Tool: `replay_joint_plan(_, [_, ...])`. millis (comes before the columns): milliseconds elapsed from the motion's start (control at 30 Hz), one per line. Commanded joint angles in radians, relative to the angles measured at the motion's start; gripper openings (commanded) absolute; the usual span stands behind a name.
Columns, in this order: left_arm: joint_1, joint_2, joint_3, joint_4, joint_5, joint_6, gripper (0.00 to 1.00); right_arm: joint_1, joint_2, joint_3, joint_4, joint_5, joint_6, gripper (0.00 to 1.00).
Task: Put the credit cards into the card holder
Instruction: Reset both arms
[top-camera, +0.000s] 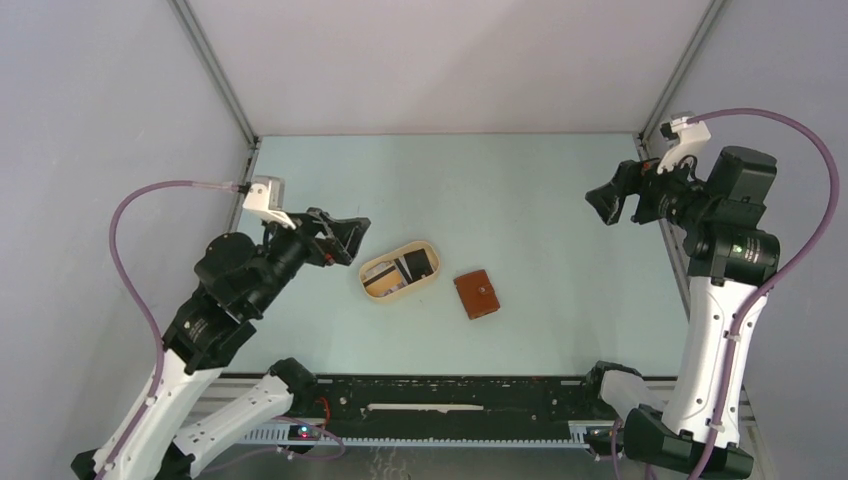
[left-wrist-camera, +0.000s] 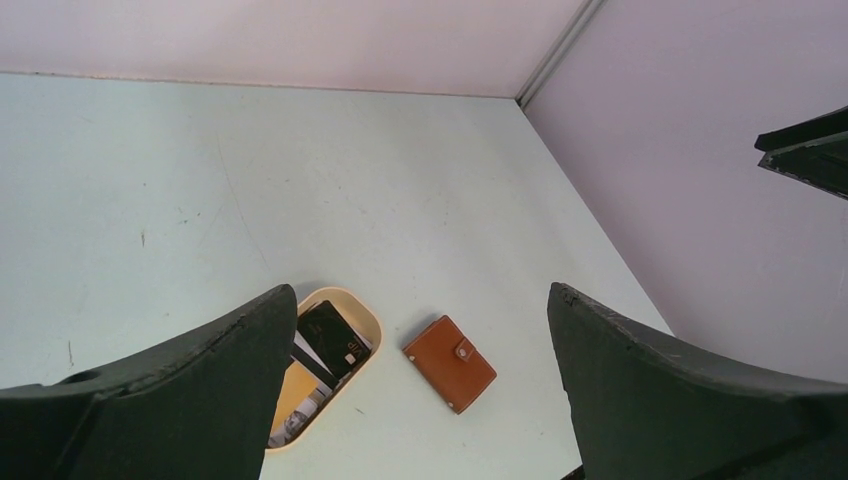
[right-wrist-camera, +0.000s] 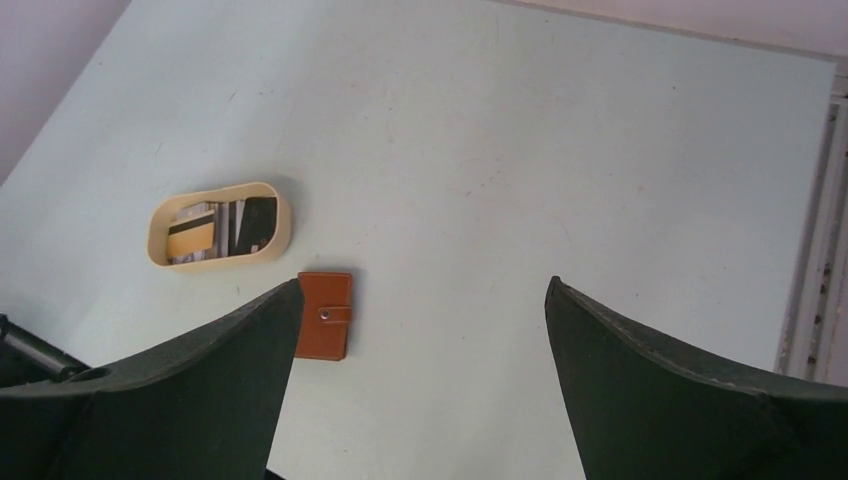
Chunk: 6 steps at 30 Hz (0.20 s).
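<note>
Left claw (top-camera: 351, 242), right claw (top-camera: 603, 206) wide, empty. Credit cards (top-camera: 412, 266) lie in tray (right-wrist-camera: 215, 262); card holder (top-camera: 478, 294) closed just beside it.

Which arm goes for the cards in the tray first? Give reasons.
Left. Its jaws hang open right beside the cream tray holding the credit cards; the closed card holder lies just beyond. The right arm is raised far off at the table's edge.
</note>
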Motion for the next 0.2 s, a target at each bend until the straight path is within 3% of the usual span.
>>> replay_joint_plan(0, [0.008,-0.027,0.045,-0.024,-0.039,0.013,1.0,-0.015,0.011,0.056,-0.024,-0.061,0.034,1.0])
replay_joint_plan(167, [0.008,-0.047,0.028,-0.024,-0.042,0.011,1.0,-0.027,0.026,0.057,-0.016,-0.1,0.042,1.0])
